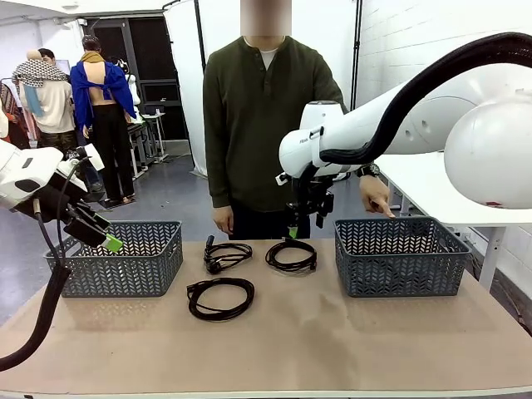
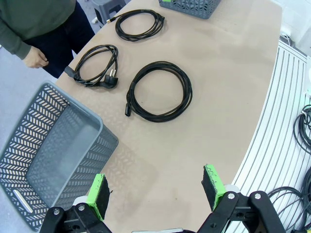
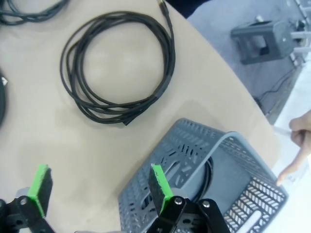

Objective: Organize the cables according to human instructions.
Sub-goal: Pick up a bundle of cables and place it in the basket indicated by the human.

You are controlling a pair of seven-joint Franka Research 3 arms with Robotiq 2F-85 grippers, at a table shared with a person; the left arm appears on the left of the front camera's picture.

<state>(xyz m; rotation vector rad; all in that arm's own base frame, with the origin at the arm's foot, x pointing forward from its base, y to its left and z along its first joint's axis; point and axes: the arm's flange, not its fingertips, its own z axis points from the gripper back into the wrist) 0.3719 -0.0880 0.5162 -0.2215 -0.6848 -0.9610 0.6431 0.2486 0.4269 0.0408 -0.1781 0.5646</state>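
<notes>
Well, at the left, the left gripper (image 2: 156, 189) hangs over the table (image 1: 332, 341) just beside the left basket (image 1: 125, 264), pads wide apart with nothing between them. Three cables lie coiled on the bare top between the baskets: the front cable (image 1: 220, 298) nearest the robot, the middle cable (image 1: 224, 256) behind it, and the third cable (image 1: 291, 256) further right. The right gripper (image 3: 99, 188) hovers over that third cable, jaws spread and empty. Beyond it sits the right basket (image 1: 399, 266), where a dark cord (image 3: 210, 167) curves along the inside. The person's hand (image 1: 378, 198) points one finger down at its far rim.
</notes>
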